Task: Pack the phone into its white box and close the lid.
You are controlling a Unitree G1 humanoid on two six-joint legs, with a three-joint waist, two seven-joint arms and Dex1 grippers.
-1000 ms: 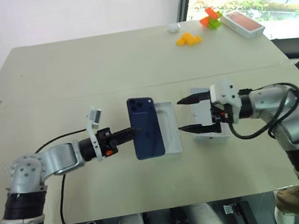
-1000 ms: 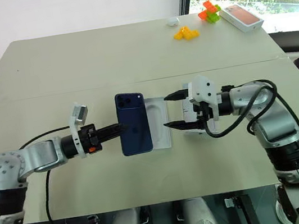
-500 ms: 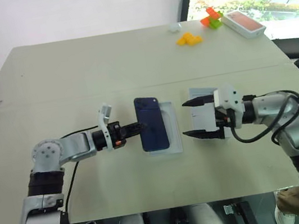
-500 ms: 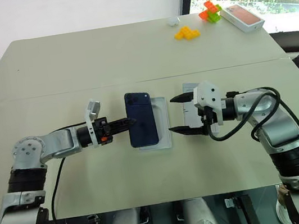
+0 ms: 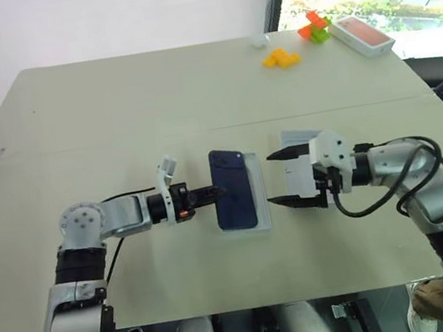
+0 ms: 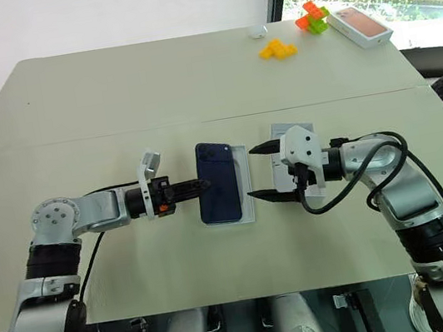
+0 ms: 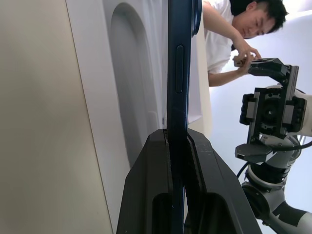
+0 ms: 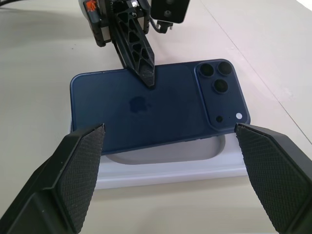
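Since a sec ago, phone (image 5: pixel 234 188) lowered toward frame centre, now just over the thin white tray (image 5: pixel 257 196); long axis runs top-to-bottom. Left gripper (image 5: pixel 217 191) jaws pinched on its left edge. Right gripper (image 5: pixel 278 178) jaws wide open, empty, just right of tray, white box (image 5: pixel 289 140) beneath it.

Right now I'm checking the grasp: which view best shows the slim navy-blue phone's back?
Right wrist view: the whole glossy navy-blue phone back faces it. Head views show it smaller; left wrist view shows its edge.
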